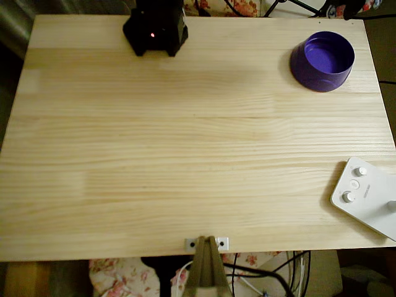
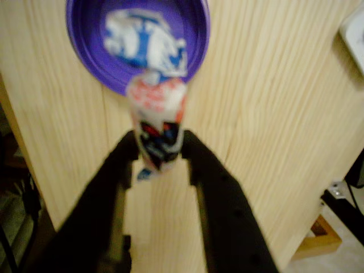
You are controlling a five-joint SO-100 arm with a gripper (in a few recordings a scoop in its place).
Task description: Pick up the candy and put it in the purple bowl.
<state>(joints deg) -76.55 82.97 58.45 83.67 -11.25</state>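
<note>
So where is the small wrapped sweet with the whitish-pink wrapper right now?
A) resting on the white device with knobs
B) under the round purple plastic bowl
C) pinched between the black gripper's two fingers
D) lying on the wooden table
C: in the wrist view the wrapped sweet sits clamped in the black gripper, held up in front of the round purple plastic bowl.

Warm, even light falls on the pale wooden surface (image 1: 185, 136), its shadows soft. The wrist view is blurred, the black gripper (image 2: 161, 151) and wrapped whitish-pink candy (image 2: 154, 108) out of focus.
</note>
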